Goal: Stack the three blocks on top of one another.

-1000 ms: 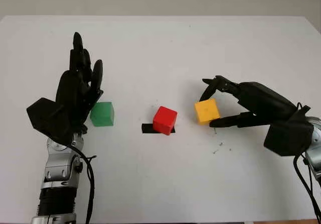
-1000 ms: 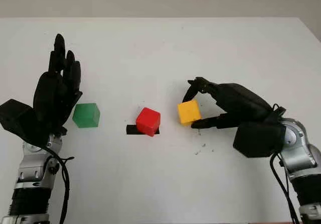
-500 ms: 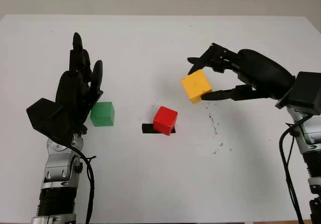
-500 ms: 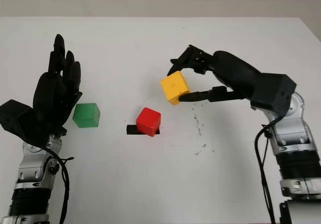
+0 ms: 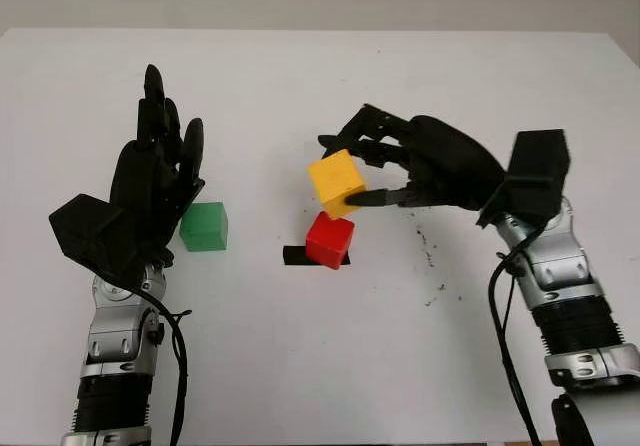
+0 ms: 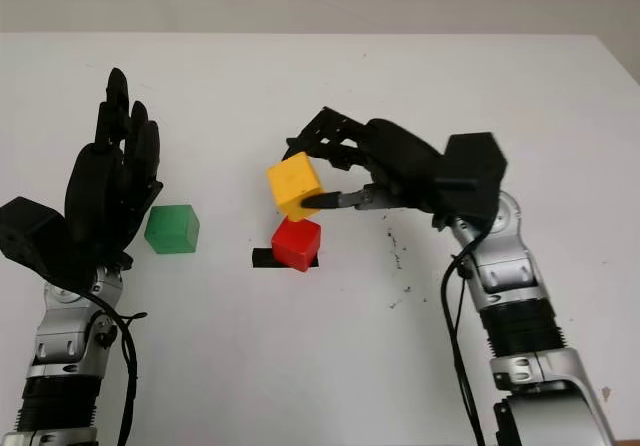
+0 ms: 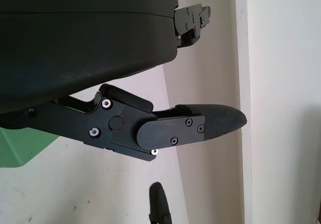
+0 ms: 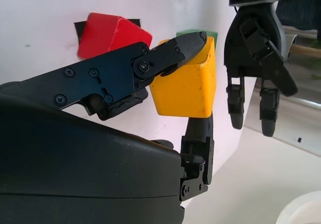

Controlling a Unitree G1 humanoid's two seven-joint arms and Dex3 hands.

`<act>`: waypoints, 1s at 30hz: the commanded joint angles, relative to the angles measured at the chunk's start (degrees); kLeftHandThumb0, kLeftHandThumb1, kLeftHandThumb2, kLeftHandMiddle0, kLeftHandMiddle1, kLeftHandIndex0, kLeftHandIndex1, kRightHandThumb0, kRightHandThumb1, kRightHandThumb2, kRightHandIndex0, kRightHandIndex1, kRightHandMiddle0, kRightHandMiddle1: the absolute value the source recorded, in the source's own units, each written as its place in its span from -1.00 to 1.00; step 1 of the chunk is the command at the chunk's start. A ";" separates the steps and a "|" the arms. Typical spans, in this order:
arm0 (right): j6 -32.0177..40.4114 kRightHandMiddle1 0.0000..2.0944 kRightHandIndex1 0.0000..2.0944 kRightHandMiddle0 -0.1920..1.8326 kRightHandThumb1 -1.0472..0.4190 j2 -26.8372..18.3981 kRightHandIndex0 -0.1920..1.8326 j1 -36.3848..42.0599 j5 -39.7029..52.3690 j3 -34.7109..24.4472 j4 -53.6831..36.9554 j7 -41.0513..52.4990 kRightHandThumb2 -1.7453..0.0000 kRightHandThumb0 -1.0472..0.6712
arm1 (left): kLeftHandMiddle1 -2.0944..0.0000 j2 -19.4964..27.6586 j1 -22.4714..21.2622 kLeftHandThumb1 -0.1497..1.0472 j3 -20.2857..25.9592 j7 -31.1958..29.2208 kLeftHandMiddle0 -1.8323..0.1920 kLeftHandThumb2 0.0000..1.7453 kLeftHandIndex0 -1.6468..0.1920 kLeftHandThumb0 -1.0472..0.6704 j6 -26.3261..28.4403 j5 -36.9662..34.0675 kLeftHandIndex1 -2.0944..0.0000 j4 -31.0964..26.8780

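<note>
Head views: right hand [image 5: 395,171] is clamped on the yellow block [image 5: 335,182] — fingers [image 5: 352,131] wrapped over its far top edge, thumb pressed on the near side. Block is tilted and in the air, just above the red block [image 5: 329,241]; can't tell whether the two touch. Red block sits on a strip of black tape [image 5: 296,256] on the white bench [image 5: 300,346]. Green block [image 5: 204,227] stands alone on the bench, just beside the left hand [image 5: 150,191], which is upright, holds nothing, released. Dark specks on the bench near the right arm.

Left wrist view: black shell of the left hand, one matte finger [image 7: 200,126] reaching out, gripping nothing. A green corner [image 7: 20,146] shows under the linkage, mostly cut off.

Right wrist view: yellow cube [image 8: 186,86], smooth with rounded edges, pinched between one fingertip [image 8: 188,43] on top and another from below. Red block [image 8: 108,33] behind it on the tape, partly hidden by the finger linkage; only a sliver of green [image 8: 193,33] shows past the yellow one.
</note>
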 commanded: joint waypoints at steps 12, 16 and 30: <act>-3.63 0.50 -0.95 -0.40 -0.86 3.60 -0.50 -2.63 -2.56 1.53 5.88 0.44 0.94 -0.37 | 1.00 -0.30 0.65 1.00 0.20 0.60 1.00 -0.45 1.00 -0.62 -0.51 -0.12 1.00 -0.84; -4.06 0.50 -0.95 -0.40 -0.86 3.47 -0.51 -2.98 -2.94 1.30 7.10 0.41 0.94 -0.37 | 1.00 -0.44 0.63 1.00 0.25 0.35 1.00 -0.44 1.00 -0.61 -0.74 -0.65 1.00 -0.70; -2.36 0.52 -0.95 -0.44 -0.88 0.03 -0.51 -2.60 -1.36 -1.91 4.18 1.94 0.94 -0.34 | 1.00 0.43 0.56 1.00 0.16 -0.12 1.00 -0.41 1.00 -0.60 -1.42 -0.12 1.00 0.15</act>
